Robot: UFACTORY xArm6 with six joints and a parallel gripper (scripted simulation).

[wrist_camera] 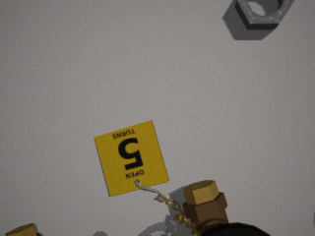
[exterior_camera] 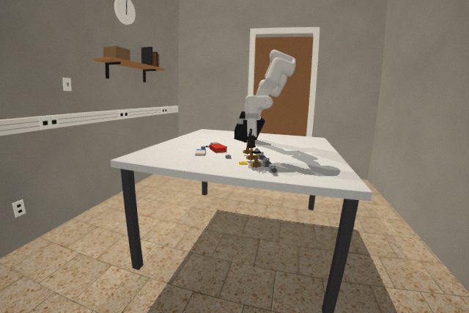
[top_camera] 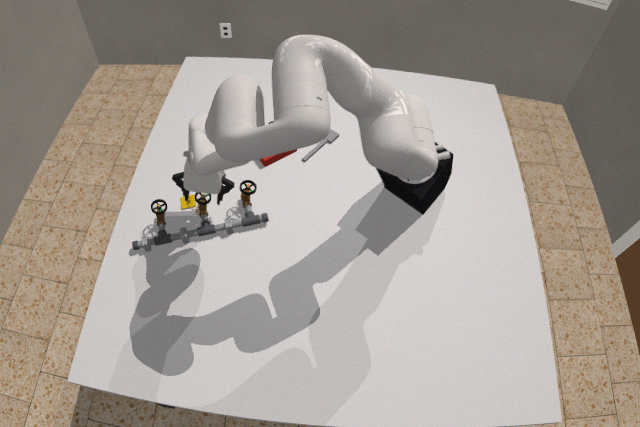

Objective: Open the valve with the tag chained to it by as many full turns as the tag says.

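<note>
Three valves with black handwheels stand on a grey pipe [top_camera: 199, 231]: left [top_camera: 159, 206], middle [top_camera: 202, 198] and right [top_camera: 248, 187]. A yellow tag [wrist_camera: 131, 157] reading "OPEN 5 TURNS" lies flat on the table. A gold chain [wrist_camera: 177, 210] joins it to the brass body of the middle valve [wrist_camera: 204, 206]. The tag also shows in the top view [top_camera: 187, 201]. My gripper [top_camera: 202, 187] is open and empty, just above the middle valve's handwheel, fingers on either side. Its fingers are out of the wrist view.
A grey hex nut [wrist_camera: 260, 13] lies on the table beyond the tag. A red box [exterior_camera: 218, 147], a small white and blue block [exterior_camera: 200, 152] and a grey bar [top_camera: 320, 145] lie farther back. The arm's black base [top_camera: 418, 182] stands to the right.
</note>
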